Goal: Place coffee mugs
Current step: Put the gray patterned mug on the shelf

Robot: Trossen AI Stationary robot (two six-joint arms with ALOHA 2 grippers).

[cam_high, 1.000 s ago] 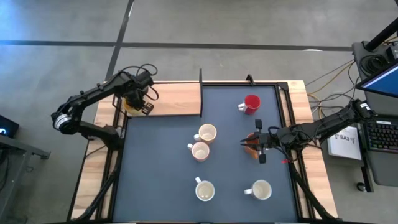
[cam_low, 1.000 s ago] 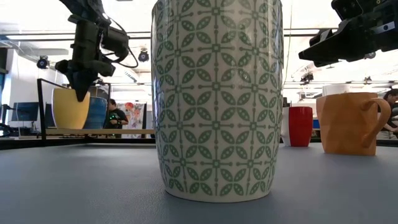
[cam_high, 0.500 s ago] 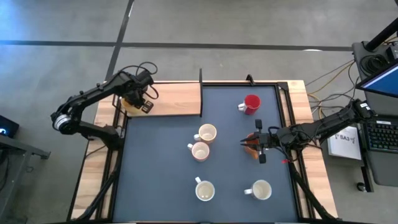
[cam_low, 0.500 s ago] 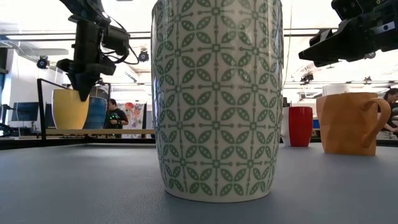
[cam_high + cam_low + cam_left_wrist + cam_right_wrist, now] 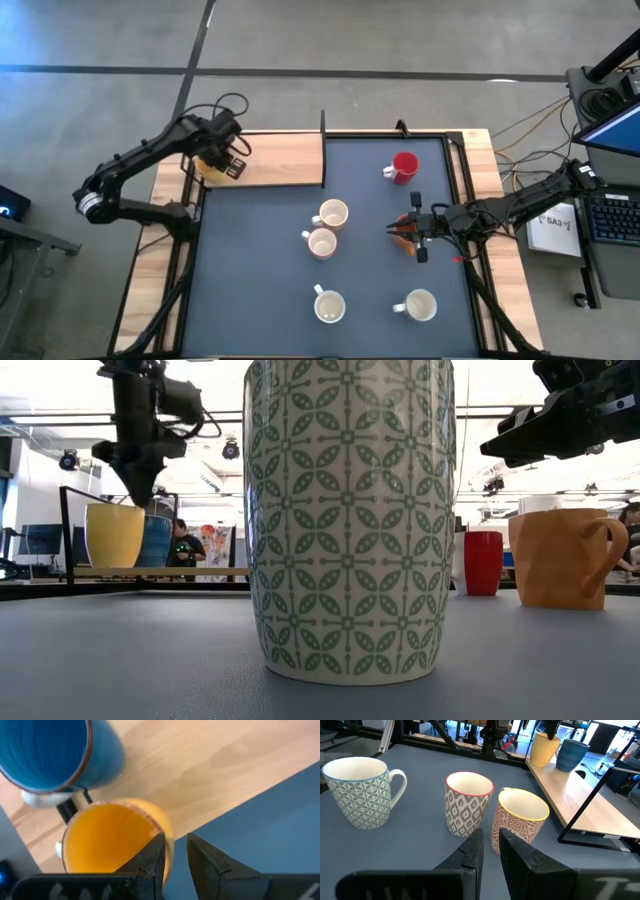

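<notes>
mugs: the yellow-orange mug (image 5: 112, 842) stands on the wooden shelf (image 5: 285, 160) beside the blue mug (image 5: 52, 752), directly under the left end effector (image 5: 175, 855), whose narrowly parted fingers straddle its rim untouching. right end effector (image 5: 412, 238) hovers, nearly closed, over the orange mug (image 5: 560, 558).

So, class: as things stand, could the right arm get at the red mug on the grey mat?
Probably yes. The red mug stands alone near the mat's far edge, with bare mat between it and the right gripper, which hovers by the orange mug. No other mug stands between them.
</notes>
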